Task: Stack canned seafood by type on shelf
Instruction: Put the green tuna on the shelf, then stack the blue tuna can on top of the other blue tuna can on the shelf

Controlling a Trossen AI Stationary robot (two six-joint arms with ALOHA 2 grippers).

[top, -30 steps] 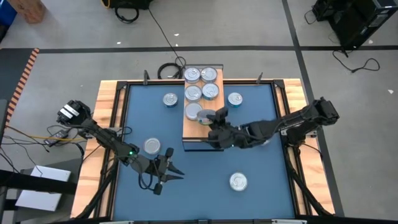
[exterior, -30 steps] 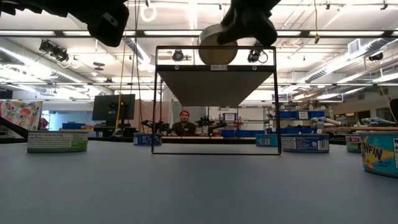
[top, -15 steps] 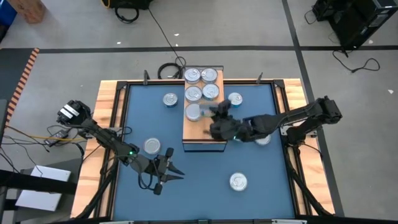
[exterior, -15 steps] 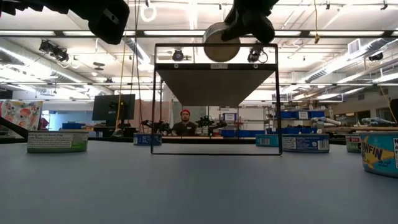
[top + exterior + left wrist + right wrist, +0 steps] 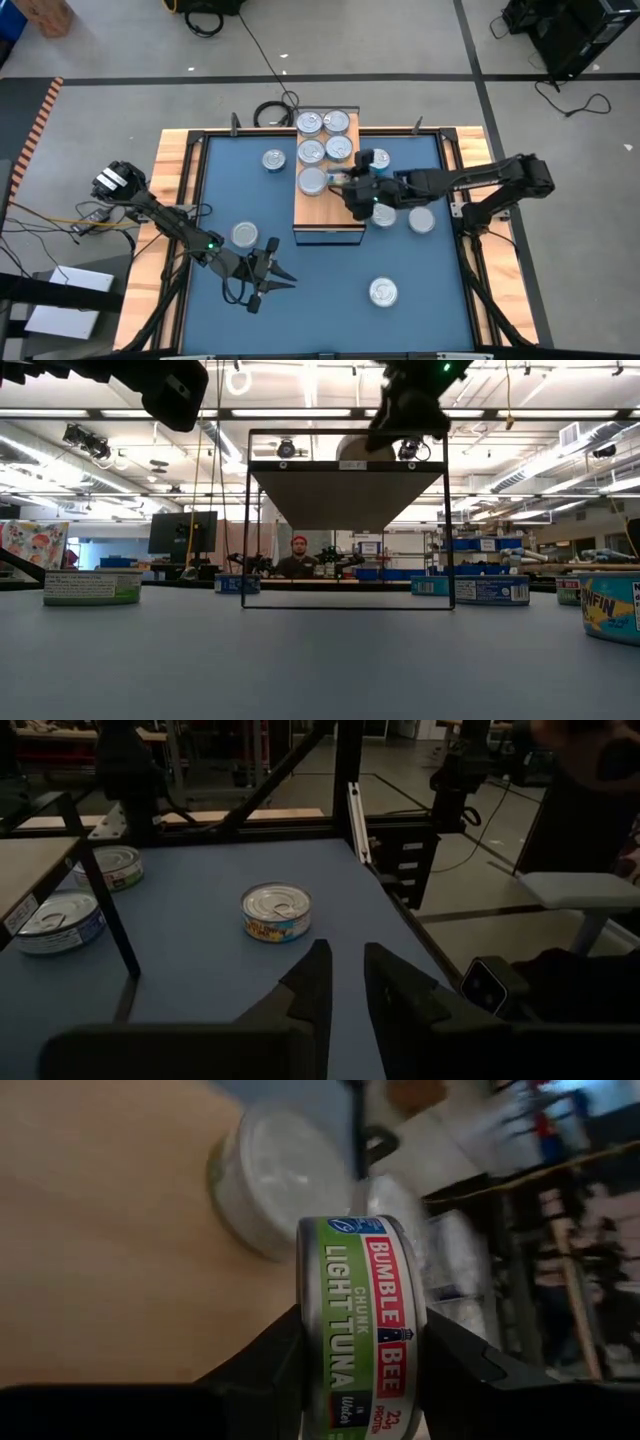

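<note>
Blue table mat (image 5: 330, 270) carries the shelf (image 5: 325, 215), a wood-topped block running from the mat's far edge toward the middle. 5 tins sit on the shelf in 2 columns, from its far end to just past its middle; its near end is bare wood. Loose tins lie on the mat off both long sides of the shelf and near the mat's near edge.

Right gripper (image 5: 352, 184) hangs over the shelf's right edge, about mid-length, pinching a green-label tuna can (image 5: 362, 1320) by its flat faces, so the can's round axis lies across the fingers. The nearest shelved tin (image 5: 270, 1180) lies straight ahead of the held can, toward the shelf's left edge. Judgement: the placement turns on that gap, onto it or beside it.

Left gripper (image 5: 268, 272) waits over the mat's near-left area, fingers slightly spread, empty, 1 tin (image 5: 276, 911) ahead of it.
</note>
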